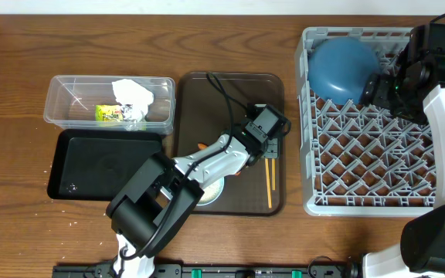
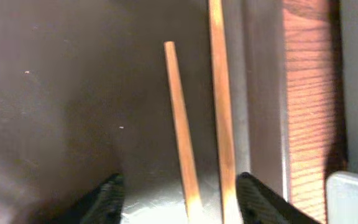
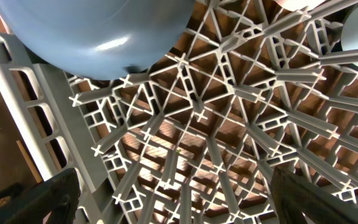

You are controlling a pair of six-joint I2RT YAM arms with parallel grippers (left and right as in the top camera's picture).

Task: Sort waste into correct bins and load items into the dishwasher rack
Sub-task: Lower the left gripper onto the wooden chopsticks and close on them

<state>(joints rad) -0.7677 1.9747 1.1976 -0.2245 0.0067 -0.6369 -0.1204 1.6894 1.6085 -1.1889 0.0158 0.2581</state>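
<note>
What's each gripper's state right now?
Left gripper: open, straddling the chopsticks.
Right gripper: open, empty, above the dishwasher rack.

In the rack, a dark-blue bowl blocks the far-left corner.

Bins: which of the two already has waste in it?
The clear plastic tub, not the black tray next to it: a crumpled white napkin and a small yellow-green wrapper lie inside it, while the tray holds neither.

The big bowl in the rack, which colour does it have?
The bowl is dark blue; the overhead view shows it best.
</note>
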